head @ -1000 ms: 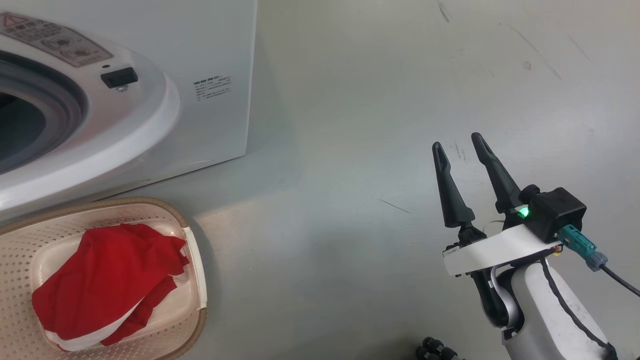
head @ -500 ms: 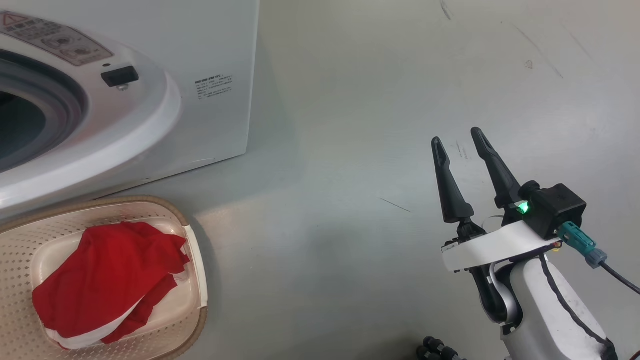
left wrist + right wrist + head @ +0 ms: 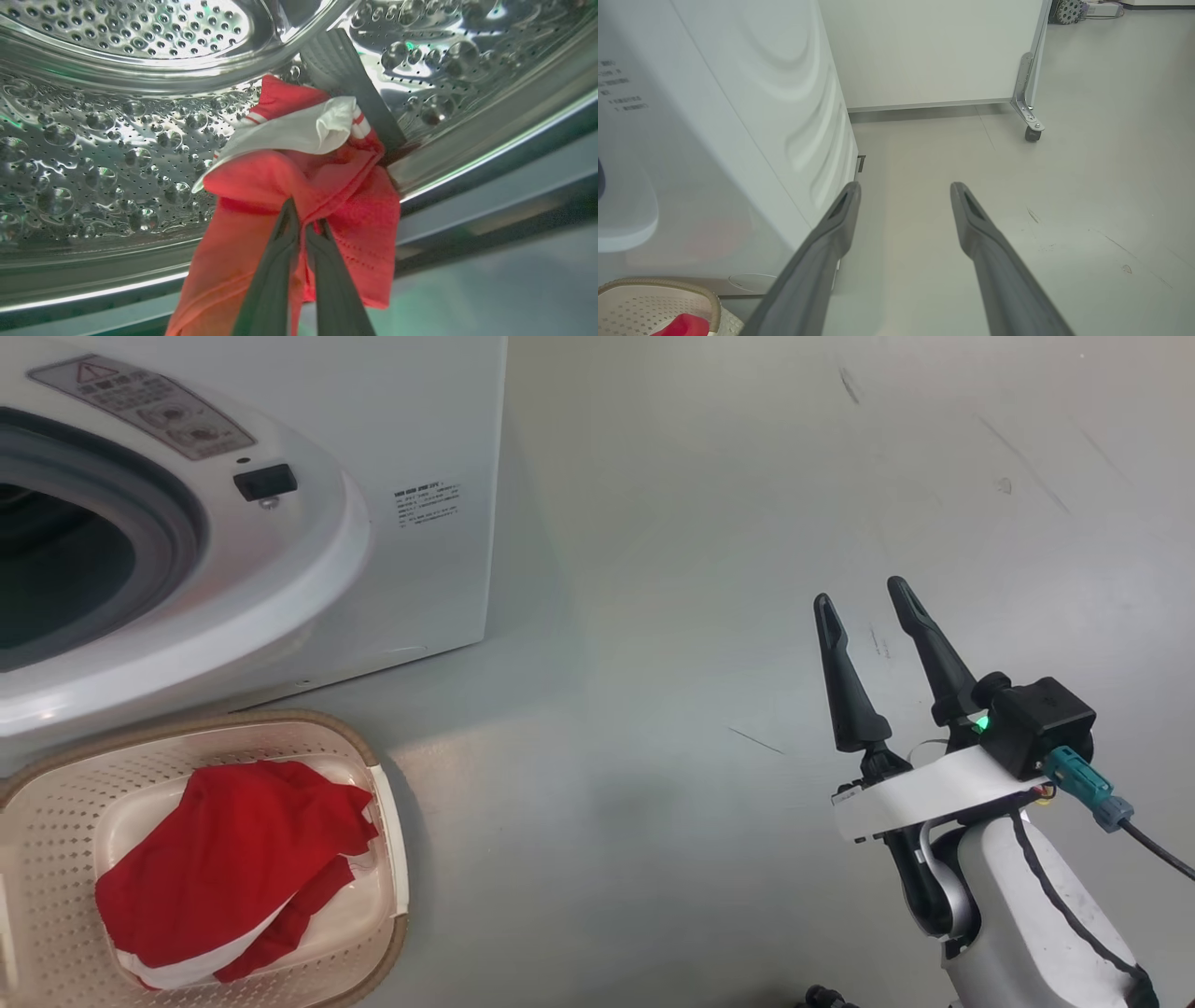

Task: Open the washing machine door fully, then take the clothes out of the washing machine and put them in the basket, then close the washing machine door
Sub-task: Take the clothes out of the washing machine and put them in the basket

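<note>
Between the shut fingers of the left hand (image 3: 302, 217), inside the perforated steel drum (image 3: 117, 140), sits a fold of a bright red fabric garment with a white panel and thin striped trim (image 3: 289, 177). The two dark fingers stand almost touching and pinch the cloth near its middle. Most of the bundle lies just beyond the fingertips, and a loose red flap hangs back below them toward the wrist. A ribbed grey drum paddle (image 3: 345, 79) touches the bundle's far edge.

A second ago this hand stood wide; now it is clamped, so the grasp looks made. The step in hand is probably drawing the garment back out through the grey rubber-ringed opening (image 3: 177, 532) of the big white washing machine (image 3: 420, 429). The cloth could catch on the paddle or the drum lip as it comes.

Below that opening, a small cream perforated plastic basket with a brown woven-look rim (image 3: 215, 721) stands on the pale grey floor (image 3: 653, 616), already holding another red and white garment (image 3: 233, 849). Well apart, the right hand (image 3: 860, 595) hangs over bare floor with the machine's side to its left, fingers spread wide and empty.

The head view has slid slightly since a moment ago; that is the camera turning, not the things moving. Closing the door comes later.
</note>
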